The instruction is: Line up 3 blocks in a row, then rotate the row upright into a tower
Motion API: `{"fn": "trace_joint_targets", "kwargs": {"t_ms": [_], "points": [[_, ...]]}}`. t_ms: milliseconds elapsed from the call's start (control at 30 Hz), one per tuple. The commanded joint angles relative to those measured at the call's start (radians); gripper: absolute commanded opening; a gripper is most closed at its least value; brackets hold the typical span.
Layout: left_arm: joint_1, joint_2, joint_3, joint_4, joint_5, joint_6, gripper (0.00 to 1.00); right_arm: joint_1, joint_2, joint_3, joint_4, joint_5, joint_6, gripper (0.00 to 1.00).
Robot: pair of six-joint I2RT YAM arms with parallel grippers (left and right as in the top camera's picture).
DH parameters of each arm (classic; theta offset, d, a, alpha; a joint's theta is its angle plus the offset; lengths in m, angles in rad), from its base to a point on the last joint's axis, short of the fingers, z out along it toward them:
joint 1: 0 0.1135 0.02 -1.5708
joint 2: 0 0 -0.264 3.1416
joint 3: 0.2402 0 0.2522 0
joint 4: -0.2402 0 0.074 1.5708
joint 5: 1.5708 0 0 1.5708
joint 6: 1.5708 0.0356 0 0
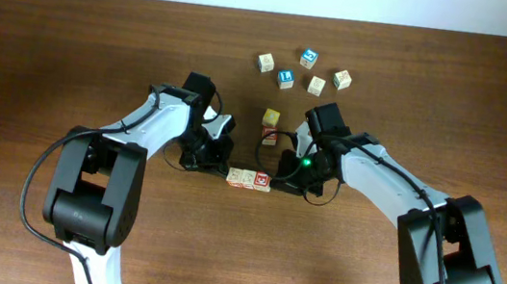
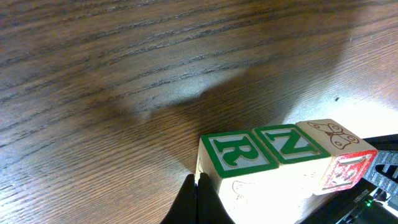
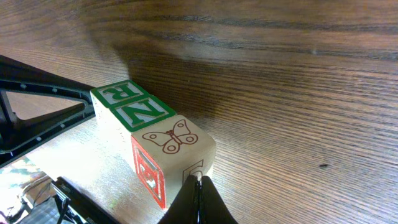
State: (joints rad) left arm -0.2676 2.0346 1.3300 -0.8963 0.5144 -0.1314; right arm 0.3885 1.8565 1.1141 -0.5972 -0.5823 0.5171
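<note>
Painted wooden blocks (image 3: 155, 134) — matt — on a grained, faintly glossy wood table (image 3: 298, 74).

Your overhead view is evenly lit and sharp. Left wrist: glare whitens the table (image 2: 354, 81) at 3 o'clock, soft shadow at 10 o'clock.

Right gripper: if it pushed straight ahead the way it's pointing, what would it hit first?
The butterfly-topped block, nearest end of the three-block row. The shut right gripper looks pressed against its end face, though actual contact is hard to confirm.
</note>
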Motion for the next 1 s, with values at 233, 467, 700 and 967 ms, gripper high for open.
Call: {"fn": "trace_joint_targets", "kwargs": {"t_ms": [233,467,700,967], "points": [[-0.009,-0.010,-0.007,0.013,0.063,0.016,0.00,0.072,-0.042,0.038,0.011,-0.042,-0.004,0.04],[-0.009,-0.010,-0.007,0.013,0.063,0.016,0.00,0.097,-0.042,0.056,0.011,-0.035,0.000,0.04],[-0.009,-0.010,-0.007,0.013,0.063,0.016,0.00,0.116,-0.042,0.078,0.011,-0.034,0.008,0.04],[-0.009,-0.010,-0.007,0.013,0.063,0.016,0.00,0.140,-0.042,0.100,0.011,-0.010,0.015,0.04]]}}
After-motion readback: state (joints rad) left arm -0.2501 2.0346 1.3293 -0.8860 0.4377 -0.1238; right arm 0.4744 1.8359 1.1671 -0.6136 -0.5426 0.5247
